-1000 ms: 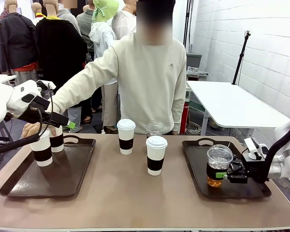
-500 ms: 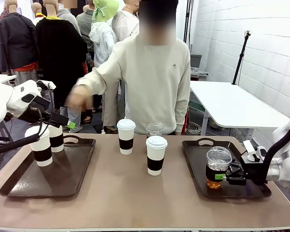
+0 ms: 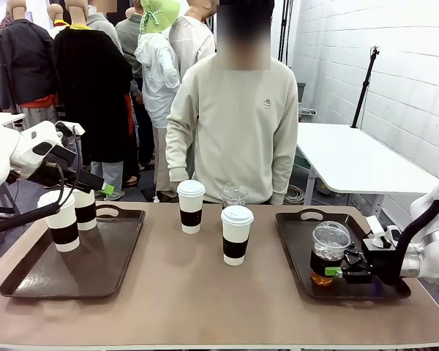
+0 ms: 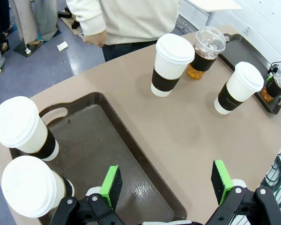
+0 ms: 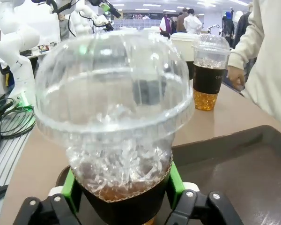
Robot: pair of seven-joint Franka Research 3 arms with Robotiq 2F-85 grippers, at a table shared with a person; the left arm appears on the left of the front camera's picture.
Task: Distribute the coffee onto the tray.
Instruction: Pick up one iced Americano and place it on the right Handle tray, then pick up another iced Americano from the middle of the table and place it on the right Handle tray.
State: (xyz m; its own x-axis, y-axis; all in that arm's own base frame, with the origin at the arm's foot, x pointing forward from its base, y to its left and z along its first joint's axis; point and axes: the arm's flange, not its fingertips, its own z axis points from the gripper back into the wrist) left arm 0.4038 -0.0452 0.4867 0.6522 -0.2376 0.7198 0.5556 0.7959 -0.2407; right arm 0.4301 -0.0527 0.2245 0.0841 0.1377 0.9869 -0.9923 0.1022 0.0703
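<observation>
Two white lidded cups with brown sleeves (image 3: 62, 219) (image 3: 85, 208) stand at the far end of the left tray (image 3: 95, 270). My left gripper (image 3: 106, 189) hovers above them, open and holding nothing (image 4: 166, 180). On the bare table between the trays stand two more white cups (image 3: 191, 206) (image 3: 236, 234) and a clear dome-lidded cup of amber drink (image 3: 234, 194). The other dome-lidded cup (image 3: 329, 252) is at the right tray (image 3: 300, 234), with my right gripper (image 3: 338, 271) opening around its sleeve (image 5: 122, 187). I cannot tell whether its base touches the tray.
The person stands at the far side of the table with arms down, one hand (image 5: 236, 75) near the table edge. Another white table (image 3: 351, 157) stands back right. Most of both trays' surface is bare.
The person's arm has pulled back from the left tray to their side. My right gripper has opened slightly around the dome cup. My left arm has not moved.
</observation>
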